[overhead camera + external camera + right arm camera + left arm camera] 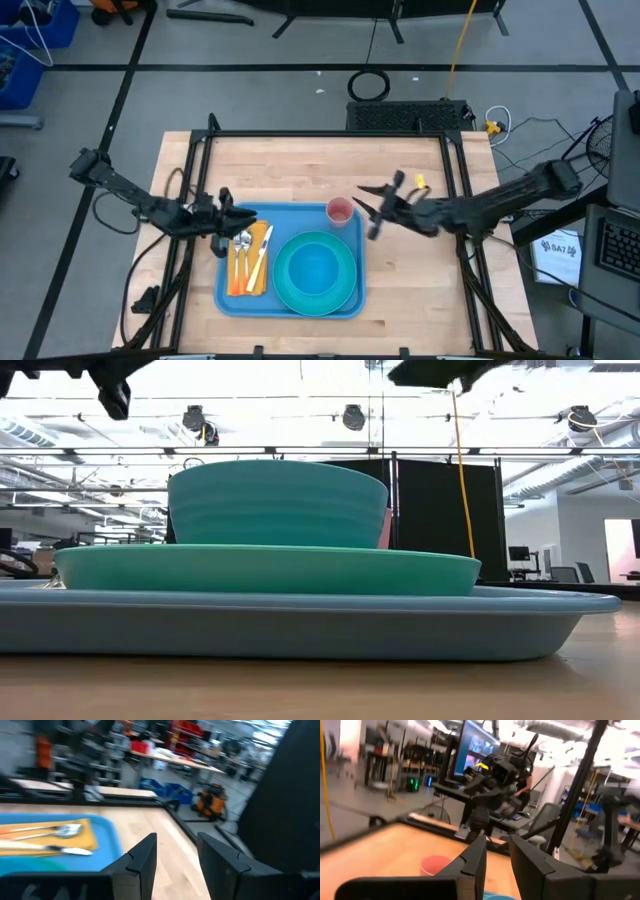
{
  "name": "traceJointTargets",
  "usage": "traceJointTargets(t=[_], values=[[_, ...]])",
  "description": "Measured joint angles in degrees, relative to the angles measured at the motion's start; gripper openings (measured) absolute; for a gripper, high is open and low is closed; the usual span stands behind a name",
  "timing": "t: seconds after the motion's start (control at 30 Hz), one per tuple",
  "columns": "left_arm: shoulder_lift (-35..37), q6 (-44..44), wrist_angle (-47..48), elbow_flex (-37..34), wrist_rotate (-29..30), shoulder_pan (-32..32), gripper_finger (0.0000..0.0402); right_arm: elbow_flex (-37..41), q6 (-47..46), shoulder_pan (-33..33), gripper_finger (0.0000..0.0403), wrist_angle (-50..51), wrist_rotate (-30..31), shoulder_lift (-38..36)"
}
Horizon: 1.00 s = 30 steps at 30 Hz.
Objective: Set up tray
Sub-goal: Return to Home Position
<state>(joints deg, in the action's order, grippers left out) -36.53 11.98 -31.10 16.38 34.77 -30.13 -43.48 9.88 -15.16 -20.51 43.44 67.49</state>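
Observation:
The blue tray (290, 295) lies flat on the wooden table. On it sits a turquoise plate (345, 290) with a turquoise bowl (315, 268) in it. An orange napkin (248, 268) on the tray's left part carries the cutlery (252, 250). A pink cup (340, 211) stands at the tray's far right corner. My left gripper (238, 220) hovers open over the tray's far left corner, raised above the table. My right gripper (366, 210) hovers open just right of the cup. In the low view the tray (300, 625), plate (270, 570) and bowl (278, 500) are stacked.
A black frame rail (330, 134) borders the table's far side, with rails down both sides. Bare wood (300, 170) lies between the tray and the far rail. Cables and a black mat (405, 115) are on the floor beyond. A monitor and desks show in the room behind.

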Motion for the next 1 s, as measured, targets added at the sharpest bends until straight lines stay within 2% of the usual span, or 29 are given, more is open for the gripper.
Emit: traceJointTargets(t=[0.13,0.23,0.33,0.4,0.53,0.63,0.73,0.9,1.0], values=[[8.9,-5.5,8.1,0.0,3.0,-2.4,0.0088,0.0,-3.1,-5.7,0.013,13.5,0.1,-12.7],[18.0,-3.4,23.3,3.0,10.1,-4.7,0.0088,1.8,-7.7,-9.2,0.013,19.5,2.0,-23.4],[25.8,2.4,40.6,7.3,16.1,-6.3,0.0088,7.1,-9.0,-12.2,0.013,18.8,3.3,-34.1],[28.8,5.3,47.4,8.7,18.9,-6.7,0.0088,11.7,-9.0,-13.3,0.013,17.6,3.4,-41.0],[31.5,4.5,52.6,8.8,19.3,-6.7,0.0088,21.5,-8.9,-14.3,0.013,13.0,3.1,-53.5],[31.4,3.0,55.7,8.2,17.1,-6.7,0.0088,27.9,-6.7,-15.4,0.013,9.2,3.0,-61.0],[31.5,4.6,58.2,8.2,16.7,-6.7,0.0088,30.9,-3.7,-16.9,0.013,7.0,2.8,-67.1],[33.8,7.9,60.3,8.2,23.3,-6.7,0.0088,31.0,1.8,-19.8,0.013,5.3,4.5,-66.9],[36.1,9.9,62.3,8.1,24.5,-6.5,0.0088,30.9,3.1,-21.3,0.013,5.0,3.8,-67.4]])
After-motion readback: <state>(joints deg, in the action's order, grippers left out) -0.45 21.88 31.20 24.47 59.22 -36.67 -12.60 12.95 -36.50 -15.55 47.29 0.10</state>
